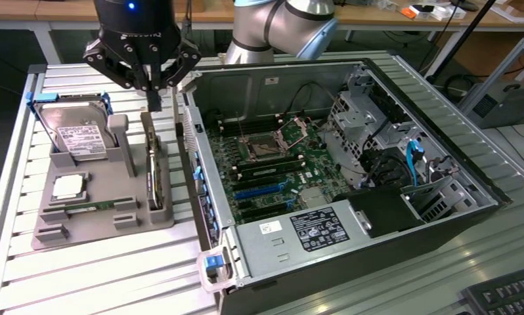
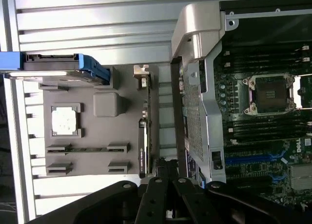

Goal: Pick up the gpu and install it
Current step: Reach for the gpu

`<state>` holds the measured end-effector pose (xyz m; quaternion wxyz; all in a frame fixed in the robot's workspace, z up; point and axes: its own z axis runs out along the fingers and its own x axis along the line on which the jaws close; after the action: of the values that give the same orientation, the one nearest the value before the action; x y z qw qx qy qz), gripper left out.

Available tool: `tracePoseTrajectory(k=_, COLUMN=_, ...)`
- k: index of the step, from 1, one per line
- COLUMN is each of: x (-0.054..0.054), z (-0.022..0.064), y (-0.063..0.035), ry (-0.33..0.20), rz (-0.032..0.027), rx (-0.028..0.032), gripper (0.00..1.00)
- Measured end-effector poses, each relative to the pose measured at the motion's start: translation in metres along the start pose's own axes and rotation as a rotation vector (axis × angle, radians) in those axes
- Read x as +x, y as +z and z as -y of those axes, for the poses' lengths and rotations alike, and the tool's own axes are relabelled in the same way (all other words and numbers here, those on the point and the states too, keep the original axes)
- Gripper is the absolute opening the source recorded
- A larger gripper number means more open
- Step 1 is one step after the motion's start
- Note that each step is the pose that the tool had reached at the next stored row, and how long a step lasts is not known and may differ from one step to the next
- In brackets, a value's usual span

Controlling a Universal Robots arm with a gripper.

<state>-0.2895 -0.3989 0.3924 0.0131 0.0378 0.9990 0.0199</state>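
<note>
Edgewise, the gpu (image 1: 154, 174) (image 2: 144, 136) stands in a slot along the grey holder tray (image 1: 96, 230), on the side towards the exterior view's right. The gripper (image 1: 154, 105) (image 2: 166, 168) hangs high above the card with its fingers pressed together and nothing between them. To the exterior view's left on the tray are a hard drive (image 1: 78, 138) in a blue caddy, a processor (image 1: 67, 187) and a memory stick (image 1: 87, 208). Just right of the card rises the open computer case's wall (image 1: 194, 164), between the card and the motherboard (image 1: 280, 164) with its blue expansion slots (image 1: 253, 190). A power supply (image 1: 319, 230) fills the near end.
</note>
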Motion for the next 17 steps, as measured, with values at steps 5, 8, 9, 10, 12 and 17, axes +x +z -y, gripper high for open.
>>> tracePoseTrajectory(k=5, x=0.0024, z=0.0002, y=0.0, ry=0.0, rz=0.0, rx=0.0, gripper=0.11)
tracePoseTrajectory(k=8, x=0.0037, z=0.0003, y=0.0, ry=0.0, rz=0.0, rx=0.0, gripper=0.11)
tracePoseTrajectory(k=9, x=0.0043, z=0.0003, y=0.0, ry=0.0, rz=0.0, rx=0.0, gripper=0.11)
tracePoseTrajectory(k=10, x=0.0048, z=0.0004, y=0.0, ry=0.0, rz=0.0001, rx=0.0, gripper=0.11)
tracePoseTrajectory(k=12, x=0.0063, z=0.0005, y=0.0, ry=0.0, rz=0.0001, rx=-0.0001, gripper=0.11)
tracePoseTrajectory(k=17, x=0.0095, z=0.0007, y=-0.0001, ry=0.0, rz=0.0, rx=0.0, gripper=0.11)
